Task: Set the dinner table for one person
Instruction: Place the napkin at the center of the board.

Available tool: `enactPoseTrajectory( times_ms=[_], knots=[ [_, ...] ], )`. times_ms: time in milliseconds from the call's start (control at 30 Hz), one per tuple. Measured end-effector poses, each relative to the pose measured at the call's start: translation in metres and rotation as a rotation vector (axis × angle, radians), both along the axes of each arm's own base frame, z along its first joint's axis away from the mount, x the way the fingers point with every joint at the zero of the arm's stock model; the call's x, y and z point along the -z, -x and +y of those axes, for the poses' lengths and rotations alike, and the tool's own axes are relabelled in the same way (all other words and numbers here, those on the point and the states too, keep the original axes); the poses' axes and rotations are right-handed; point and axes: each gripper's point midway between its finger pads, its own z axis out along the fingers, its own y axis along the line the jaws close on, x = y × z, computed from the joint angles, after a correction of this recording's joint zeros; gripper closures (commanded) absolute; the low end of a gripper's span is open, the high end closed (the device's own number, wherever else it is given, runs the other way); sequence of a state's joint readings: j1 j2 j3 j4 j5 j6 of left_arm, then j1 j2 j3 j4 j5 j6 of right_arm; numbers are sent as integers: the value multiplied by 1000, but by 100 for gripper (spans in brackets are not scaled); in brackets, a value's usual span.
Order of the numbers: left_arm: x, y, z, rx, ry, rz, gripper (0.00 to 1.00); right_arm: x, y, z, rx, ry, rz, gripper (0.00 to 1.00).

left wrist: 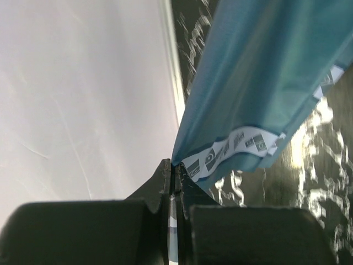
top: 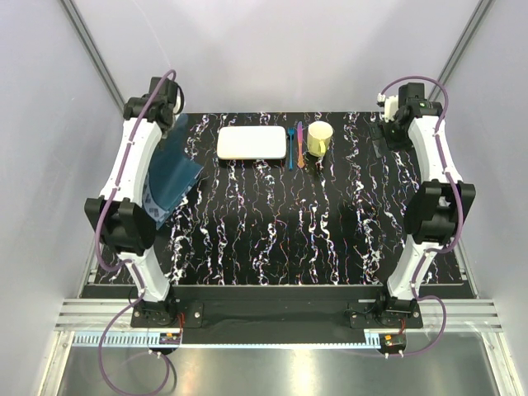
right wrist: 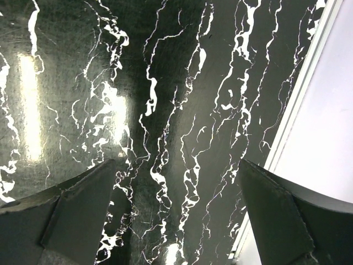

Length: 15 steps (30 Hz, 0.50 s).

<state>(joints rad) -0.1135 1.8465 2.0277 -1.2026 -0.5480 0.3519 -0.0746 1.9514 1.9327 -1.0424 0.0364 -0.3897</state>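
The dinner table (top: 272, 223) is a black top with white veins. My left gripper (left wrist: 175, 170) is shut on the edge of a teal-blue patterned placemat (left wrist: 265, 72), and the cloth shows between its jaws. From above, the placemat (top: 169, 173) hangs crumpled from the left gripper (top: 173, 122) over the table's far left edge. A white rectangular plate (top: 252, 143), a blue utensil (top: 290, 147), an orange utensil (top: 300, 145) and a yellow cup (top: 320, 138) lie along the far edge. My right gripper (right wrist: 176, 182) stands open over bare table (right wrist: 165, 83) at the far right (top: 386, 134).
White walls close the workspace on the left (left wrist: 83, 99) and right (right wrist: 331, 110). The table's right edge strip (right wrist: 300, 105) runs close beside the right gripper. Both arm bases sit at the near edge (top: 272, 313).
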Motion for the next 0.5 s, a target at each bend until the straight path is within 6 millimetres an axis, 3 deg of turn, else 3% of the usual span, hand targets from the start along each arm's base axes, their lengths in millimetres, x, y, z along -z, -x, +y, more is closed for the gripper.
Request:
enactPoseTrajectory(
  times_ms=[133, 233, 500],
  knots=[
    [11, 18, -4, 22, 30, 76, 100, -4, 3, 2, -7, 1, -8, 0],
    [7, 22, -9, 33, 60, 83, 100, -7, 5, 2, -10, 2, -12, 0],
    [-50, 14, -40, 68, 176, -94, 100, -7, 6, 6, -22, 2, -11, 0]
  ],
)
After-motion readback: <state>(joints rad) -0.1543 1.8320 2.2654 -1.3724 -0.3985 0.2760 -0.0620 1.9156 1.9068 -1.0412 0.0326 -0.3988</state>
